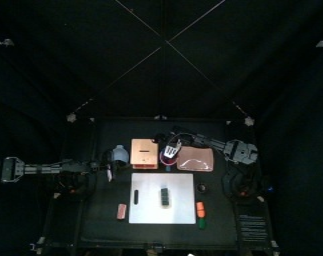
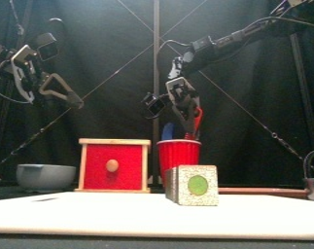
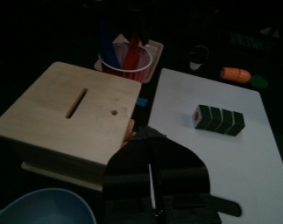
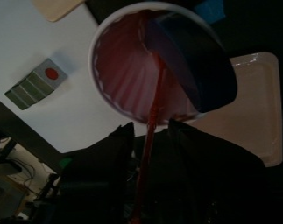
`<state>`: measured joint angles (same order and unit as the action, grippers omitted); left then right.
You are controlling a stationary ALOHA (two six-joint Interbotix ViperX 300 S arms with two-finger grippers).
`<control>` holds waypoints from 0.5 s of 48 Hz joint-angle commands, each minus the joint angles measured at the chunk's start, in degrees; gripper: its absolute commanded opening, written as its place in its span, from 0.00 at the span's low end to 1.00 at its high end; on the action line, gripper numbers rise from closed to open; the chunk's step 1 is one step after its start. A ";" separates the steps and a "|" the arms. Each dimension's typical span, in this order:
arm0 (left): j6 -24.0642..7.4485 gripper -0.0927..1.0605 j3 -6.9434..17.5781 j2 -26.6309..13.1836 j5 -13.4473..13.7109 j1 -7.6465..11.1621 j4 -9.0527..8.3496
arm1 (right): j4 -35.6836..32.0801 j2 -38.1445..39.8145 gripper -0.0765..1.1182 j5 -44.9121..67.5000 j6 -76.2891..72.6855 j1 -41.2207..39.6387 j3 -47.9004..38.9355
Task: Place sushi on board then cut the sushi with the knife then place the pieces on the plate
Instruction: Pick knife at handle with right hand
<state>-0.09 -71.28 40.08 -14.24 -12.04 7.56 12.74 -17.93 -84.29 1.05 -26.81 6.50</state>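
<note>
The left gripper (image 3: pixel 147 149) is hovering at the wooden box's (image 1: pixel 140 154) 9 o'clock with its jaws closed together on nothing, the sushi (image 1: pixel 165 197) is lying in the middle of the white board (image 1: pixel 148 190) at the box's 5 o'clock, and the right gripper (image 2: pixel 186 102) is open around the red knife (image 4: pixel 153 96) in the red cup (image 2: pixel 179 156) at the board's 12 o'clock.
</note>
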 commanded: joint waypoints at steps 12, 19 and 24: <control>-0.09 0.06 0.62 -0.09 -0.18 -0.44 -0.09 | 0.53 1.58 0.46 -0.88 0.00 -0.18 1.58; -0.09 0.06 0.53 -0.09 -0.18 -0.70 -0.09 | 0.62 1.49 0.42 -2.20 -0.44 0.00 2.90; -0.09 0.06 0.62 -0.09 -0.18 -0.70 -0.09 | 0.35 2.20 0.40 -3.60 -0.70 0.09 3.69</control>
<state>-0.09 -71.37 40.08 -14.15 -12.57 7.56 12.92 -17.93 -86.84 0.35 -26.89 8.26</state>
